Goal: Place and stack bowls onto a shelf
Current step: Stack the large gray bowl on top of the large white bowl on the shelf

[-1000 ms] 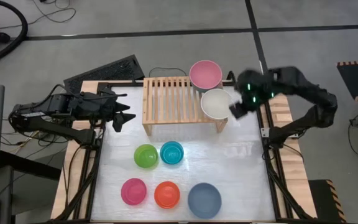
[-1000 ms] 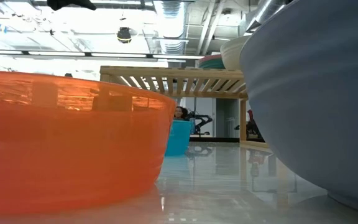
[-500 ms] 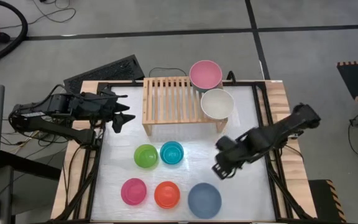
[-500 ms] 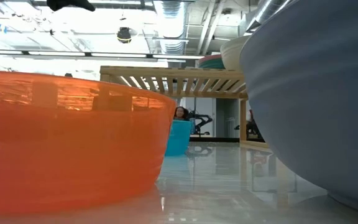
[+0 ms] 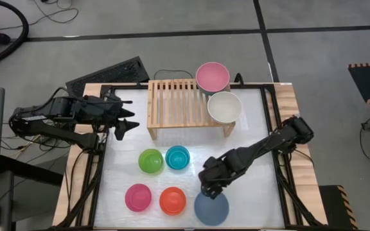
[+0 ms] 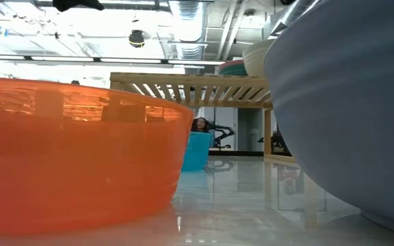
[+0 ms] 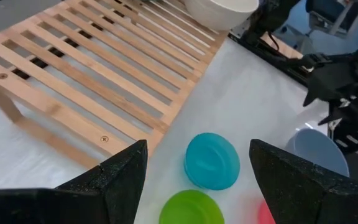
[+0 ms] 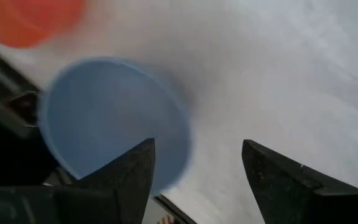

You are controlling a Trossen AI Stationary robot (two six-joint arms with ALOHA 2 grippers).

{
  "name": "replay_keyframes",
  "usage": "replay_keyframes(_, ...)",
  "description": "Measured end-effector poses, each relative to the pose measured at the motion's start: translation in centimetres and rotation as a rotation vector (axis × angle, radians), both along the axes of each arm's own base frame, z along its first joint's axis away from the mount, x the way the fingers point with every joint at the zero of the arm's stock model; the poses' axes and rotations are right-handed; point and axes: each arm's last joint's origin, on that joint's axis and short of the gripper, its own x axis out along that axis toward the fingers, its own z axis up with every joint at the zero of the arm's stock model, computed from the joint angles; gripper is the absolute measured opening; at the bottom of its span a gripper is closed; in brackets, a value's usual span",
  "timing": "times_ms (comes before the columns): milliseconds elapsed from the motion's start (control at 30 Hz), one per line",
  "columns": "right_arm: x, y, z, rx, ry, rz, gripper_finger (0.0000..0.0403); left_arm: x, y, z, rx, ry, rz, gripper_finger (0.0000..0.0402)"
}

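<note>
The light-wood shelf stands at the table's far side. The light pink bowl and the cream bowl sit on its right end. On the table rest the green, cyan, magenta, orange and slate blue bowls. My right gripper hovers open over the slate blue bowl's far rim, with nothing between its fingers. My left gripper waits open at the table's left edge, left of the shelf.
The table's metal frame rails run along the left and right edges. A dark flat panel lies beyond the far left corner. Bare white table surface lies to the right of the slate blue bowl.
My right gripper has swept from the shelf's right end, beside the cream bowl, toward the table's near edge and leftward, and now hangs over the slate blue bowl. The cream bowl stays on the shelf.
</note>
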Motion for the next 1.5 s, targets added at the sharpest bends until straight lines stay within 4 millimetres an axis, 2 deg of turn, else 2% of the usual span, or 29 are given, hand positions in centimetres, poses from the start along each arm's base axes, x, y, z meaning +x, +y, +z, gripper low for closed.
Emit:
replay_keyframes(167, 0.4, 0.7, -1.2, -0.01, 0.019, 0.045, 0.0269, -0.1, 0.0, -0.2, 0.0, 0.019, 0.0, 0.0265)
replay_keyframes(300, 0.3, 1.3, -3.6, -0.021, 0.098, 0.084, 0.0269, -0.1, 0.0, -0.2, -0.006, 0.019, -0.01, 0.0265)
replay_keyframes(400, 0.2, 1.6, -5.8, 0.039, 0.155, 0.108, 0.0269, -0.1, -0.1, -0.2, -0.008, 0.019, -0.018, 0.0265)
replay_keyframes(533, 0.1, 2.2, -7.5, 0.092, 0.132, 0.12, 0.0268, -0.1, -0.1, -0.2, -0.011, 0.019, -0.021, 0.0265)
replay_keyframes(700, -0.4, 2.0, -8.7, 0.093, 0.167, 0.091, 0.0241, -0.1, -0.1, -0.1, -0.018, 0.015, -0.017, 0.0265)
replay_keyframes(800, -0.4, 2.0, -8.7, 0.099, 0.168, 0.085, 0.0192, -0.1, -0.1, -0.1, -0.018, 0.014, -0.014, 0.0265)
replay_keyframes(1000, -0.4, 2.1, -8.7, 0.122, 0.173, 0.081, 0.0037, -0.1, 0.0, -0.1, -0.019, 0.013, -0.007, 0.0265)
replay_keyframes(1033, -0.3, 2.1, -8.6, 0.127, 0.174, 0.083, 0.0027, -0.1, 0.0, -0.1, -0.019, 0.013, -0.007, 0.0265)
replay_keyframes(1267, -0.5, 2.0, -8.1, 0.149, 0.178, 0.081, 0.0029, -0.1, 0.0, -0.1, -0.019, 0.013, -0.007, 0.0265)
replay_keyframes(1367, -1.0, 1.4, -6.6, 0.156, 0.164, 0.075, 0.0029, -0.1, 0.0, -0.1, -0.018, 0.013, -0.007, 0.0265)
replay_keyframes(1500, -2.1, -0.4, -3.4, 0.155, 0.124, 0.047, 0.0029, -0.1, 0.0, -0.1, -0.013, 0.015, -0.011, 0.0265)
